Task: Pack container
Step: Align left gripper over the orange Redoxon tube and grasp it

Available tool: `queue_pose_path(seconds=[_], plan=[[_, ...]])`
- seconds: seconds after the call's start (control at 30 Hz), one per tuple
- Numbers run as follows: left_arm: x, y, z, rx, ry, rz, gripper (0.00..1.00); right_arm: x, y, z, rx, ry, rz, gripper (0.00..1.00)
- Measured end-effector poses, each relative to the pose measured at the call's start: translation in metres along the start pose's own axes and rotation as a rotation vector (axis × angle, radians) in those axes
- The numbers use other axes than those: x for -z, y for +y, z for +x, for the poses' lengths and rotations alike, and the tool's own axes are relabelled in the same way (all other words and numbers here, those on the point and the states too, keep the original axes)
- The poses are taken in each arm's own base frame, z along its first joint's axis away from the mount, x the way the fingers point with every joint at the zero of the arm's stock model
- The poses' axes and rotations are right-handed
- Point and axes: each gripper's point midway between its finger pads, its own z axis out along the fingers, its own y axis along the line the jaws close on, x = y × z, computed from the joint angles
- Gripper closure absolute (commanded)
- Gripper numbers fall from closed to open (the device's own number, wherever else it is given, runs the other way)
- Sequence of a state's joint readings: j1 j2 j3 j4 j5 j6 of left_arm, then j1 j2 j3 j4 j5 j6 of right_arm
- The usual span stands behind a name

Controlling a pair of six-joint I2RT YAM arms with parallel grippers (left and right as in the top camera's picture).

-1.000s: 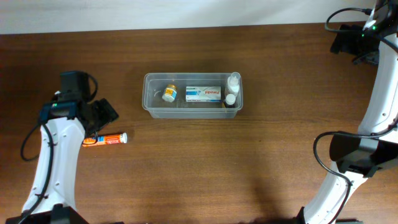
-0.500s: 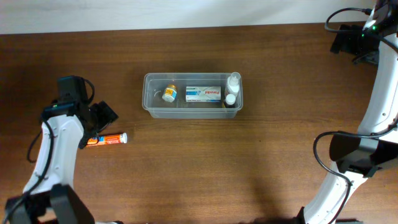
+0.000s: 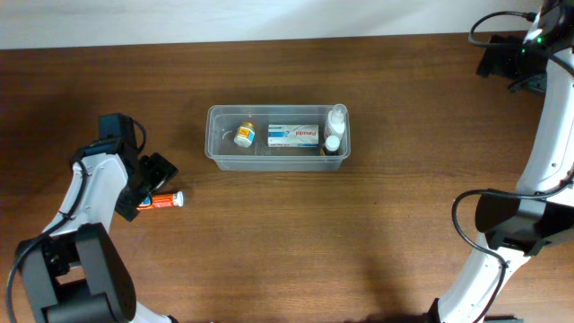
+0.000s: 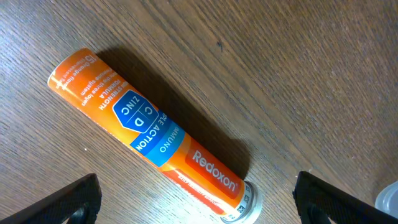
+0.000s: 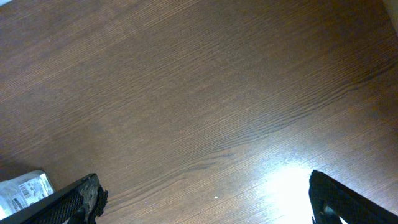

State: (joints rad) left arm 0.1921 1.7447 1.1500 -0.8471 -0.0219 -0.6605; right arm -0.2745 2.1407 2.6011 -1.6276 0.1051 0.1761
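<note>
Container [image 3: 269, 162]: clear tub mid-table [image 3: 377, 242], well apart from both arms; probably light and thin-walled.
Orange tube [image 4: 152, 134]: lies flat to the container's left; probably light, stiff, smooth and may roll; take it across the middle.
Writing: "Redoxon", "ZINC", "C", "D".
Left gripper [image 4: 196, 193]: spread wide over the tube, empty.
Right gripper [image 5: 208, 199]: spread wide, empty.

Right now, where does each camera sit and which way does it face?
Overhead: fixed above the table, looking straight down on the container, the orange tube, the left arm and the right arm.
Left wrist: on the left arm, looking down at the orange tube; the open left gripper shows fingertips in the bottom corners.
Right wrist: on the right arm, looking down at bare wood; the open right gripper shows fingertips in the bottom corners.
Shared: overhead and left wrist both show the orange tube.
</note>
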Motion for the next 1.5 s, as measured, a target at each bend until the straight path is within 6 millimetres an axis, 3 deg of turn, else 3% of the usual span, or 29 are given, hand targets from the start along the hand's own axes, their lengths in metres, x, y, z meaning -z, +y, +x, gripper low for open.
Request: queue_pose_path(seconds=[0.27,0.47,0.7,0.93,1.13,1.3,1.5], plan=[[-0.007,-0.004,-0.005,0.06,-0.031,0.03,0.01,0.0,0.0,0.0,0.0,0.0,0.0,0.02],[-0.023,0.004,0.006,0.084,-0.016,0.023,0.01,0.0,0.0,0.0,0.001,0.0,0.0,0.02],[-0.024,0.004,0.005,0.096,-0.022,0.028,0.04,0.0,0.0,0.0,0.0,0.0,0.0,0.02],[-0.025,0.005,0.006,0.104,-0.02,0.027,0.25,0.0,0.0,0.0,0.0,0.0,0.0,0.02],[-0.03,0.009,0.012,0.104,-0.006,0.014,0.3,0.0,0.0,0.0,0.0,0.0,0.0,0.01],[-0.03,0.01,0.012,0.105,-0.004,0.012,0.44,0.0,0.0,0.0,0.0,0.0,0.0,0.02],[-0.03,0.015,0.019,0.098,0.021,-0.01,0.47,0.0,0.0,0.0,0.0,0.0,0.0,0.02]])
